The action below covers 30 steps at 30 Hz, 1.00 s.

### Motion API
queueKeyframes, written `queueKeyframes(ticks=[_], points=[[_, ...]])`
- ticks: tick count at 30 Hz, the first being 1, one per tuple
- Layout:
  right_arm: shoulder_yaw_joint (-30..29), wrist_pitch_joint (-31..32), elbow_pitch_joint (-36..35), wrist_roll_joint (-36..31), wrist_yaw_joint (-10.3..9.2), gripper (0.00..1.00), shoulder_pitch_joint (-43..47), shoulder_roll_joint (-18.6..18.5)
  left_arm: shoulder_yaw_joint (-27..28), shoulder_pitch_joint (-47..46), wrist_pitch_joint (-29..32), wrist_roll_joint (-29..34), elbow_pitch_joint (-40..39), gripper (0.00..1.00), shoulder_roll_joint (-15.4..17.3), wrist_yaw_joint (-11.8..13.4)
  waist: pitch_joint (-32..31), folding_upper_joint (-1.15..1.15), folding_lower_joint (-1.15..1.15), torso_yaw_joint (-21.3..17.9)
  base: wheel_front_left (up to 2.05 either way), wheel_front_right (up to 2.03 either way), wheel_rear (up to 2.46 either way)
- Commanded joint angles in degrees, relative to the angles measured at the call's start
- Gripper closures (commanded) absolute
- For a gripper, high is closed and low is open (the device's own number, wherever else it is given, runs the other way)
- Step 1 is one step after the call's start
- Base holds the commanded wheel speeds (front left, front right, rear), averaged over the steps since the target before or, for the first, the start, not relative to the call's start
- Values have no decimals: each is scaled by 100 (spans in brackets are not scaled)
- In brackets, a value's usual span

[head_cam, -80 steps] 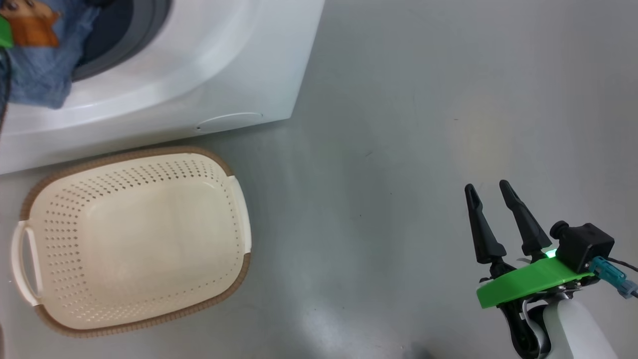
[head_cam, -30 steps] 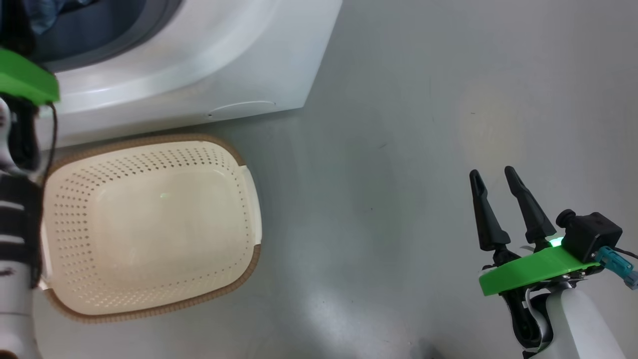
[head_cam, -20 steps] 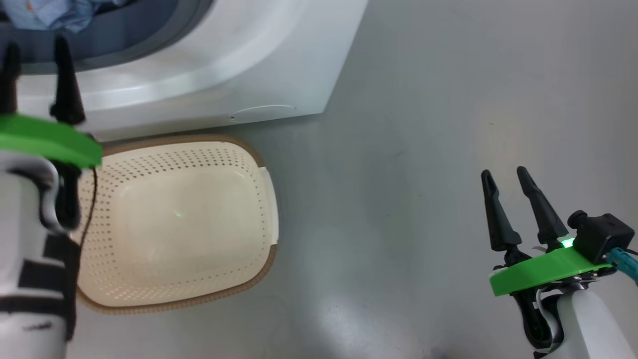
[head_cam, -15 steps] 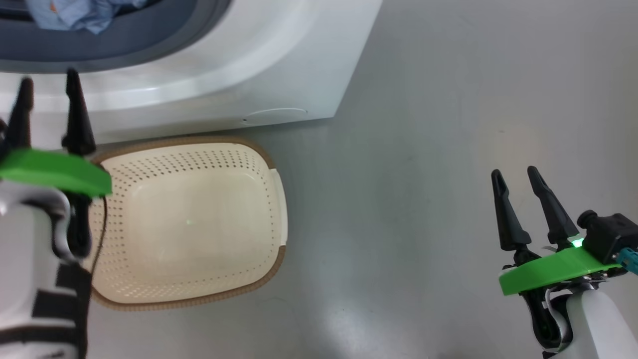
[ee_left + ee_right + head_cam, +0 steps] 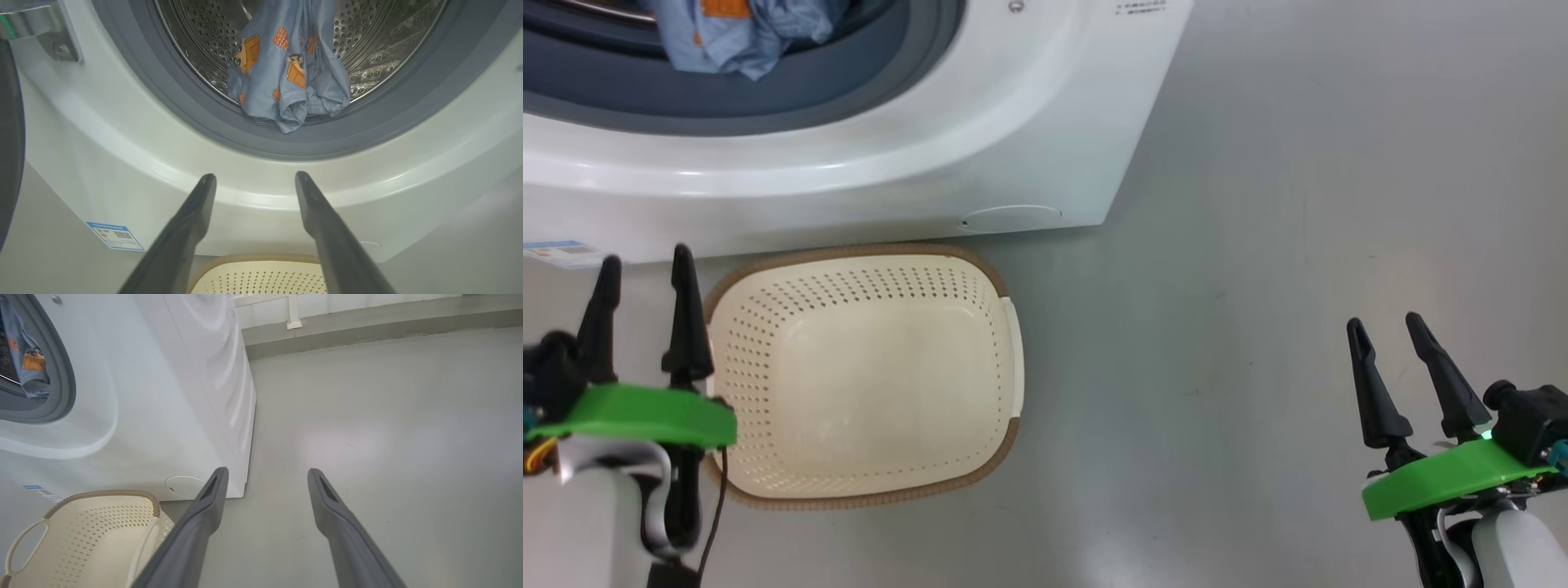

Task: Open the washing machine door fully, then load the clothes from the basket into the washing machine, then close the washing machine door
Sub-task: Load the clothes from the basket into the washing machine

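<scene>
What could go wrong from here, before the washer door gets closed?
The clothes droop onto the gasket, so the washing machine door may pinch fabric when shut. The open left gripper hovers beside the basket; swinging toward the door, that arm might knock it.

The floor [image 5: 1258, 204] is smooth pale grey with a dull sheen, a few dark specks and a soft bright patch [image 5: 339, 445]. At its far edge a darker grey band [image 5: 367, 322] runs below a white wall [image 5: 347, 299] with a short white post [image 5: 292, 310].
</scene>
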Motion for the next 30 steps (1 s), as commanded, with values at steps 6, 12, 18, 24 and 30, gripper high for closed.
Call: queueKeyframes(ticks=[6,12,18,24,30], points=[[106,-68,-106,-24,14,0,255,-142,379,713,-30,144,-715,0,57,-9,-177,0,0,73,0,0,0],[121,-68,-104,-17,14,0,298,-169,519,1103,-30,172,-1026,0,-75,-9,-239,0,0,74,0,0,0],[113,-68,-113,-18,14,0,324,-191,588,1284,-30,189,-1205,0,-191,-9,-254,0,0,88,0,0,0],[115,-68,-124,-18,14,0,302,-187,577,1194,-30,182,-1221,0,-203,-9,-211,0,0,86,0,0,0],[101,-68,-141,-24,14,0,264,-151,489,988,-30,132,-1182,0,-158,-9,-128,0,0,87,0,0,0]])
